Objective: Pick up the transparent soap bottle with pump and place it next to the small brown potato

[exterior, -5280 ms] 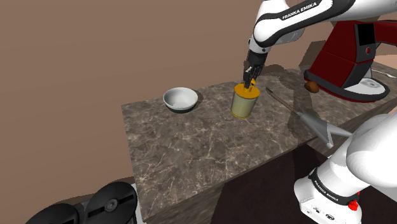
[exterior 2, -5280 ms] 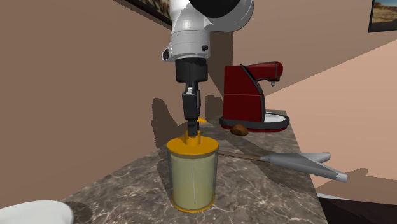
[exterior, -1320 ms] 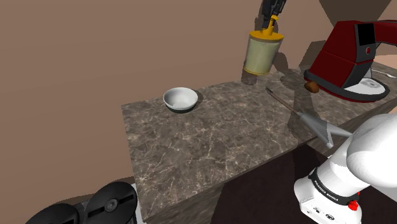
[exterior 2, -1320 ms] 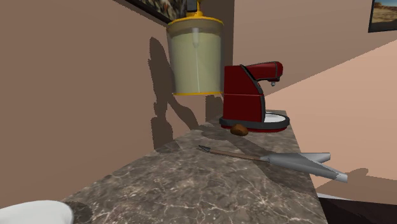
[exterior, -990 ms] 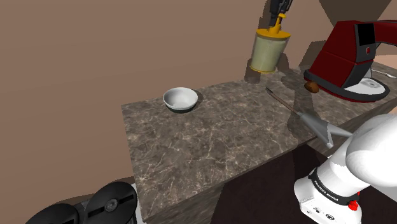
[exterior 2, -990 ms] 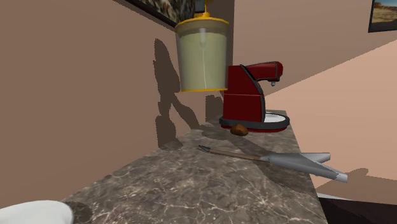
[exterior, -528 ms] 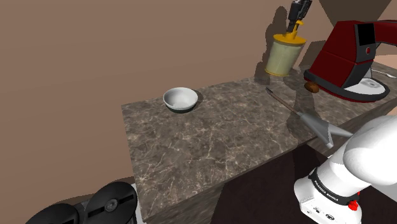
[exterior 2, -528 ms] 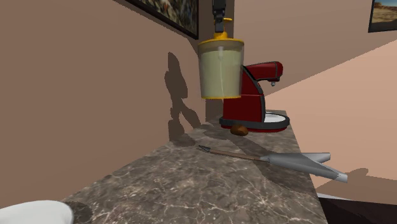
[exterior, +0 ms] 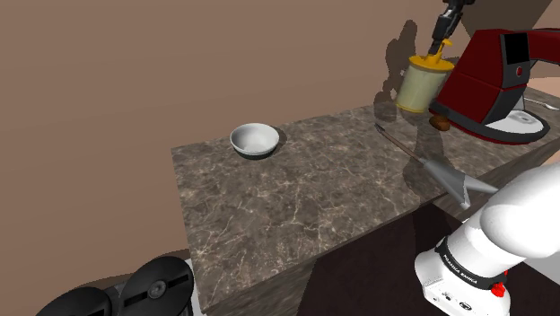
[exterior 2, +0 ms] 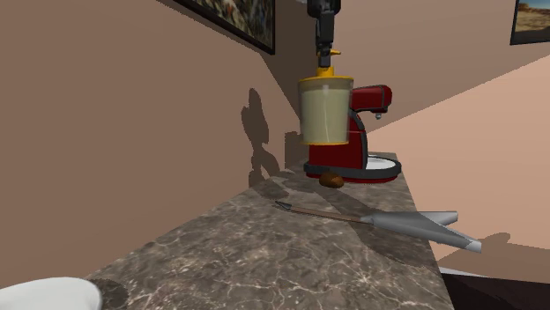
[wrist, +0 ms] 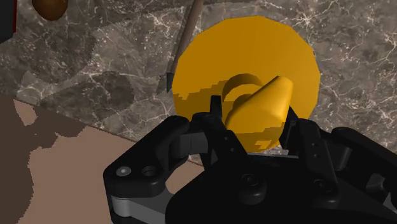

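A see-through soap bottle (exterior: 424, 85) of pale yellowish liquid, with an orange cap and pump, hangs in the air above the marble counter (exterior: 296, 197). My gripper (exterior: 439, 43) is shut on its pump from above. In the second exterior view the bottle (exterior 2: 324, 110) hangs under the gripper (exterior 2: 327, 51), in front of the red machine. A small brown potato (exterior: 440, 122) lies on the counter by the machine's base, below and slightly to the right of the bottle. In the wrist view the fingers (wrist: 216, 113) of the gripper (wrist: 251, 113) clasp the orange pump (wrist: 261, 105), and the potato (wrist: 49, 6) sits far off.
A red coffee machine (exterior: 494, 81) stands at the counter's far end beside the potato. A long grey knife-like tool (exterior: 435, 163) lies along the counter near its front edge. A white bowl (exterior: 254, 139) sits at the shoulder view's left. The brown wall (exterior 2: 132, 132) runs close behind the bottle.
The gripper has carried the bottle toward the shoulder view's right and somewhat lower, closer to the red machine and the potato. Earlier it lifted the bottle off the counter.
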### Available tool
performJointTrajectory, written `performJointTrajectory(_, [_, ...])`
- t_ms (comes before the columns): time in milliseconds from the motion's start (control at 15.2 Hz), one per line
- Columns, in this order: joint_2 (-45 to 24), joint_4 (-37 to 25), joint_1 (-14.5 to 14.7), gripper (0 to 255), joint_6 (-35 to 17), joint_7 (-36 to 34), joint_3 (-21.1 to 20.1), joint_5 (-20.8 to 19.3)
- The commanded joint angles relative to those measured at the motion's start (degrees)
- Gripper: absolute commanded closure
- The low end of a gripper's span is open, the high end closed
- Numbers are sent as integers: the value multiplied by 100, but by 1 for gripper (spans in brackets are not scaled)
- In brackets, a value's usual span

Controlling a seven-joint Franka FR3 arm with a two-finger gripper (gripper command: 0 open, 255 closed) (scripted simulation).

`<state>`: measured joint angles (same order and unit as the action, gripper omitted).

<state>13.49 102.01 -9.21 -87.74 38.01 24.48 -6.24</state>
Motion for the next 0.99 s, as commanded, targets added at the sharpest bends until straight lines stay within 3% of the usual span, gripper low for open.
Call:
performJointTrajectory(0, [-52, 3, -116, 255, -80, 332, 213, -32])
performJointTrajectory(528, [-626, -232, -532, 255, -435, 1575, 1033, 94])
performJointTrajectory(924, [-1428, -710, -949, 255, -637, 2635, 1629, 530])
